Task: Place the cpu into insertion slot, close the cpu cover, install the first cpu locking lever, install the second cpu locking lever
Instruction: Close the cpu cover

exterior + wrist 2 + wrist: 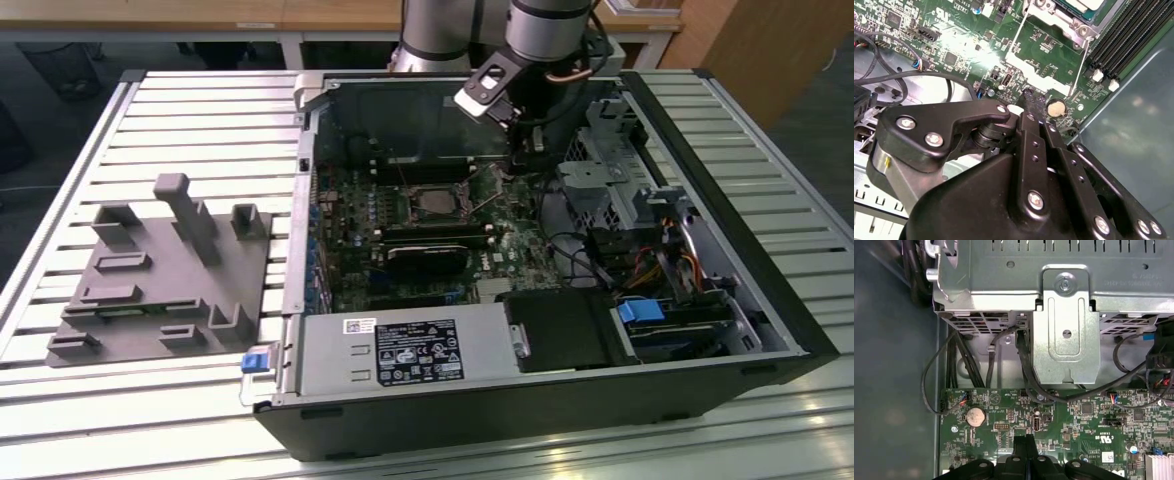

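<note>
The pincer (523,152) hangs low inside the open computer case (534,410) on the slatted desk (174,120), its fingers (1020,452) pressed together on nothing, just above the green board (1004,420). The cpu (435,206) lies in the insertion slot (404,208), nearer than the pincer and to the exterior view's left of it.

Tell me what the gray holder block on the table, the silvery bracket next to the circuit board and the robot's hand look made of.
Gray holder block: likely plastic; uniform matte gray, no glare.
Bracket: bare sheet metal; silvery dull sheen, stamped ridges, punched holes.
Hand: black satin links with bright screws; metal or hard plastic, cannot tell.
</note>
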Robot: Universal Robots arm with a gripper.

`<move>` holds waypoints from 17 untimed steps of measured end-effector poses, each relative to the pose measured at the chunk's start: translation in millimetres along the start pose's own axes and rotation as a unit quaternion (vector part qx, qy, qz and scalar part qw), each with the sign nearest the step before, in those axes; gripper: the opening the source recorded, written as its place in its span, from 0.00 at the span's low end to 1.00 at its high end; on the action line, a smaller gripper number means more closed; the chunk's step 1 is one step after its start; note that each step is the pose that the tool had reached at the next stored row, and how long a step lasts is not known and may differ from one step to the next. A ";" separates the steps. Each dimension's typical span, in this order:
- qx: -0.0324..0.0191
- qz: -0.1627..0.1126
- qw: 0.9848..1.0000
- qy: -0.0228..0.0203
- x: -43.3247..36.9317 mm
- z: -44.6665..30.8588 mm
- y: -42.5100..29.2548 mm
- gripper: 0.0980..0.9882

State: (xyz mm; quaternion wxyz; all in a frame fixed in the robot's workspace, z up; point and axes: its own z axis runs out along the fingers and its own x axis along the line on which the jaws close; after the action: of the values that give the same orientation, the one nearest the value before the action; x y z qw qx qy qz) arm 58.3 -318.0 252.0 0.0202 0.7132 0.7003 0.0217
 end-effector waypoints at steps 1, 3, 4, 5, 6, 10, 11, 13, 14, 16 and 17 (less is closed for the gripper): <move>0.000 0.000 1.000 0.000 0.0 0.2 0.3 0.01; 0.000 0.000 1.000 0.000 0.0 0.6 0.9 0.01; 0.000 0.000 1.000 0.000 0.0 1.0 1.2 0.01; 0.000 0.000 1.000 0.000 0.1 1.6 1.4 0.01; 0.000 0.000 1.000 0.000 0.0 2.3 1.5 0.01; 0.000 0.000 1.000 0.000 0.0 6.9 1.3 0.01; 0.000 0.000 1.000 0.000 0.0 8.0 1.3 0.01; 0.000 0.000 1.000 0.000 0.0 10.1 1.2 0.01; 0.000 0.000 1.000 0.000 0.0 11.1 1.1 0.01; 0.000 0.000 1.000 0.000 0.0 12.4 1.0 0.01; 0.000 0.000 1.000 0.000 0.0 12.8 1.0 0.01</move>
State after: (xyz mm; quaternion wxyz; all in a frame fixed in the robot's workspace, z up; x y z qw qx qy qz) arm 60.0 -318.0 239.4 0.0199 0.7132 0.7003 0.0215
